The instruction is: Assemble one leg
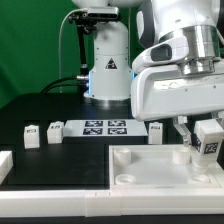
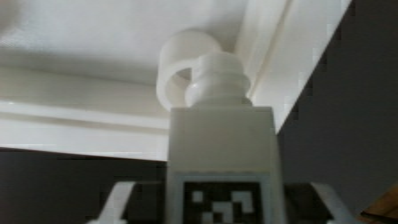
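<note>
I see the gripper (image 1: 205, 138) clamped on the leg (image 1: 209, 142). Its two fingers are drawn in against the sides of the small white block, and nothing else is in its hold. The leg hangs over the white panel (image 1: 140, 165), towards the panel's end on the exterior view's right, with a tag facing the exterior camera.

In the wrist view the leg runs away from the camera through the middle of the picture. Its tagged face is nearest, and its rounded screw tip (image 2: 201, 70) at the far end shows in front of a round white socket on the panel. That part is soft and washed out, so I cannot tell whether the tip touches the panel or sits just above it.

Beyond the panel, the marker board (image 1: 105, 127) lies flat on the black table (image 1: 60, 165). Three spare legs stand there, the first (image 1: 31, 135) and second (image 1: 56, 131) on the exterior view's left of the board. The third (image 1: 155, 131) is just beside the board's right end.
</note>
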